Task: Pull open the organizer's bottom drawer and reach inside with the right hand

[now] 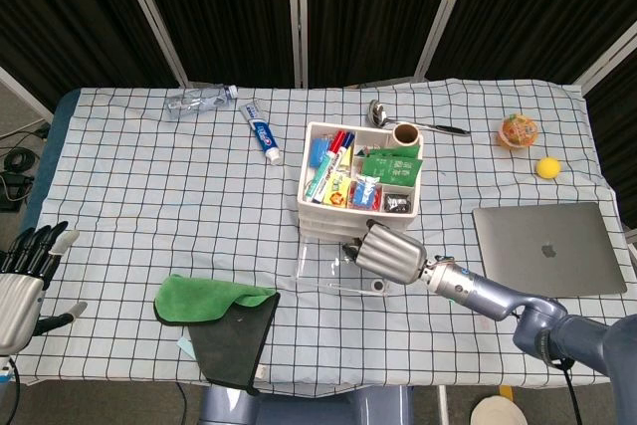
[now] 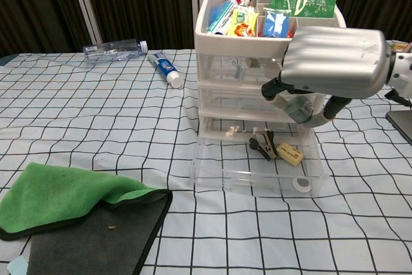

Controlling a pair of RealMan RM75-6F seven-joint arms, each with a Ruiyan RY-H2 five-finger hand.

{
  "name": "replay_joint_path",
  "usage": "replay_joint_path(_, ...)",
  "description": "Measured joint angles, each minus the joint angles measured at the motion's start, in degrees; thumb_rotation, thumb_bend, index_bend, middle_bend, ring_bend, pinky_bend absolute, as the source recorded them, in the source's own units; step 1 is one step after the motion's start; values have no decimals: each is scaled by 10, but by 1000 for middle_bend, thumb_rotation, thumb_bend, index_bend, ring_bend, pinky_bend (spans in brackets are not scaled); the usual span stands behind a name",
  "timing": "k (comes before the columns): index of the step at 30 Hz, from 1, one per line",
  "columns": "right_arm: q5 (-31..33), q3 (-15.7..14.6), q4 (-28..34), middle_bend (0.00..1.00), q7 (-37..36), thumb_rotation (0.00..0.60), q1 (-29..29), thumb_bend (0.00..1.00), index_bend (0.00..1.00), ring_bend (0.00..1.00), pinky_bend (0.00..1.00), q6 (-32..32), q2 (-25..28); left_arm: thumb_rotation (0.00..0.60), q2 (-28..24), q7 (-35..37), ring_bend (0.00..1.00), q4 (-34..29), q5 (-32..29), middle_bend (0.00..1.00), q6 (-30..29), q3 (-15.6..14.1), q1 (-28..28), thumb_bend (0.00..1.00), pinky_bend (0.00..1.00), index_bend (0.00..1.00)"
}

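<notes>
The white three-drawer organizer (image 1: pixel 360 176) (image 2: pixel 270 24) stands mid-table, its top tray full of pens and packets. Its clear bottom drawer (image 1: pixel 333 266) (image 2: pixel 219 165) is pulled out toward me. A black clip (image 2: pixel 261 143), a yellow block (image 2: pixel 290 154) and a small roll (image 2: pixel 300 185) lie in it. My right hand (image 1: pixel 388 251) (image 2: pixel 335 62) hovers above the drawer's right side, level with the middle drawer. Its fingers are curled and pinch a small grey-green item (image 2: pixel 297 109). My left hand (image 1: pixel 20 281) hangs off the table's left edge, fingers apart, holding nothing.
A folded cloth, green on one side and dark on the other, lies (image 1: pixel 234 340) front left of the drawer. A laptop (image 1: pixel 547 249) sits to the right. Toothpaste (image 1: pixel 263 132), a bottle (image 1: pixel 199 100), a spoon (image 1: pixel 418 126), an orange cup (image 1: pixel 518 130) and a yellow ball (image 1: pixel 547 167) lie at the back.
</notes>
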State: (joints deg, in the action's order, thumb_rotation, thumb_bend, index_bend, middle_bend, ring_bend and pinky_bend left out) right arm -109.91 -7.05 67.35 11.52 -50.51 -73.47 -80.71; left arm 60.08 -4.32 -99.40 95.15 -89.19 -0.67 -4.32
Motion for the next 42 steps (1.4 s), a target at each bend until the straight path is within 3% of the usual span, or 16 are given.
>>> replay_joint_path(17,2,-29,8,1000,18,600,71,0,596,968,762,-9,64,600,0,-14,0,-5,36,0,-33,-13,19,0,0,0)
replay_joint_path(25,16,-34,-11,1000,34,600,105,0,421,960,757,-9,75,600,4,-26,0,-8,44,0,-29,-15,18,0,0,0)
replay_joint_path(34,45,-25,-7,996,74,600,143,0,399,943,749,-4,91,600,4,-26,0,-10,49,0,-26,-17,18,0,0,0)
replay_joint_path(42,63,4,-5,824,92,600,181,0,370,780,646,-66,94,600,2,-13,0,-6,46,0,-27,-16,18,0,0,0)
